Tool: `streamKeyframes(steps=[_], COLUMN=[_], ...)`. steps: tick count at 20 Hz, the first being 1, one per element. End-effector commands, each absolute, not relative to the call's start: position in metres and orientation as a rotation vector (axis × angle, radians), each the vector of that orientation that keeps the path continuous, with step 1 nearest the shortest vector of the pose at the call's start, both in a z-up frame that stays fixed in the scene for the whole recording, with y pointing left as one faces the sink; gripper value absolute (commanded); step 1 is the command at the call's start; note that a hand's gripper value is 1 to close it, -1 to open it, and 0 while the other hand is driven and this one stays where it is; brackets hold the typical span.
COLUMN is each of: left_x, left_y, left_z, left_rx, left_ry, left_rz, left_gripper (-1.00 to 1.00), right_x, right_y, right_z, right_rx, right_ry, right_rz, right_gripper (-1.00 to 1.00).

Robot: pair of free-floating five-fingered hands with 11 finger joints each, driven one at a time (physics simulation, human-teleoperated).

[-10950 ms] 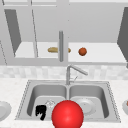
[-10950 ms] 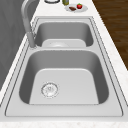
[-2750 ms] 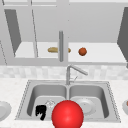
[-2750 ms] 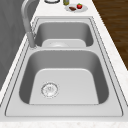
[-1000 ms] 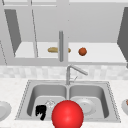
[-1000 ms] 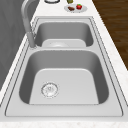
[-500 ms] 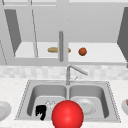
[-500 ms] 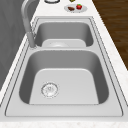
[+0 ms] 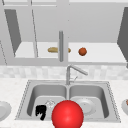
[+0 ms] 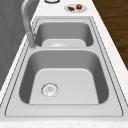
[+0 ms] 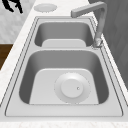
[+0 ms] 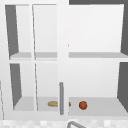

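The black left hand (image 9: 41,111) was seen hovering over the steel double sink's (image 9: 26,97) front-left corner, beside a large red ball (image 9: 67,114), its fingers seemingly relaxed and nothing yet grasped.

— Type of premises?
— Domestic kitchen. Double-basin steel sink (image 9: 110,100) with a swivel faucet (image 9: 72,72), set in a pale stone-look counter (image 10: 110,52).
— Further evidence?
— Open wall cabinet (image 12: 63,53) above; plate (image 11: 72,88) in one basin.

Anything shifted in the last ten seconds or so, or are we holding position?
The food beside the sink shifted slightly; little else visibly changed. The left hand hangs at the front of the left basin as before, the red ball sits in the same spot low in the front view, and the plate lies in the right basin.
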State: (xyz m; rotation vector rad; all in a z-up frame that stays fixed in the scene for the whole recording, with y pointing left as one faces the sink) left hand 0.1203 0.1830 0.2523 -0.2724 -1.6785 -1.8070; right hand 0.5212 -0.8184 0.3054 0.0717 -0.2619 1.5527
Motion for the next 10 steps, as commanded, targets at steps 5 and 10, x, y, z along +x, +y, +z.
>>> streamKeyframes(steps=[5,10], left_x=[0.120,0.120], left_y=[0.183,0.183], left_z=[0.252,0.252], left_rx=[-0.272,-0.272], left_ry=[-1.679,-1.679], left_rz=[-1.807,-1.807], left_gripper=[0.00,0.00], right_x=[0.525,0.524], right_y=[-0.797,-0.793], right_z=[0.331,0.326], right_rx=[0.076,0.040], right_ry=[-0.284,-0.281], right_rz=[1.542,1.539], right_gripper=[1.00,1.00])
